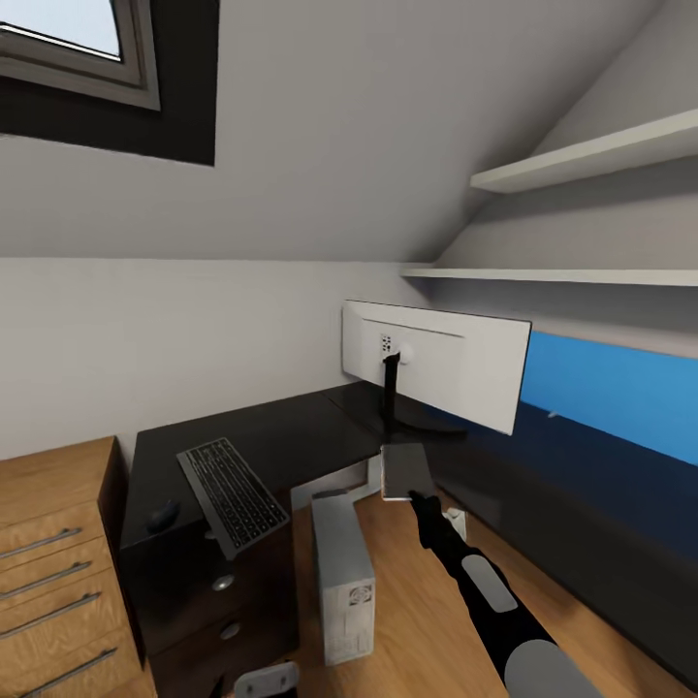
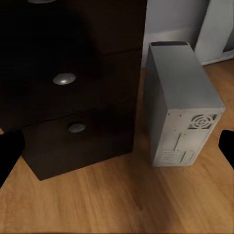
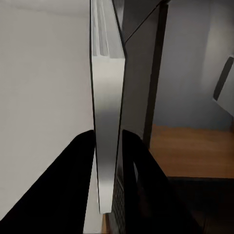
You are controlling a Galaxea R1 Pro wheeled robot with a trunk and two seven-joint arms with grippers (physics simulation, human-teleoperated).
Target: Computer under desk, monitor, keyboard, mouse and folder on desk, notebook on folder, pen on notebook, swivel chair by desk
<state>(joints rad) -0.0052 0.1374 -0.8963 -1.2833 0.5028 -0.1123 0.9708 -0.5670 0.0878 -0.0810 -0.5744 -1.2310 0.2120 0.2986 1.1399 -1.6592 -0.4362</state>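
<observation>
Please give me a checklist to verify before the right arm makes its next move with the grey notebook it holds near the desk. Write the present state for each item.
1. Right tool grips the notebook: ok; in the right wrist view the fingers press both faces of the thin slab.
2. Folder on the desk to receive the notebook: cannot tell; no blue folder is seen on the black top.
3. Monitor on the desk: ok, standing at the corner.
4. Keyboard on the desk: not fully ok; its near end overhangs the edge.
5. Mouse beside the keyboard: ok.
6. Computer under the desk: not ok; it stands on the floor beside the drawers.
</observation>
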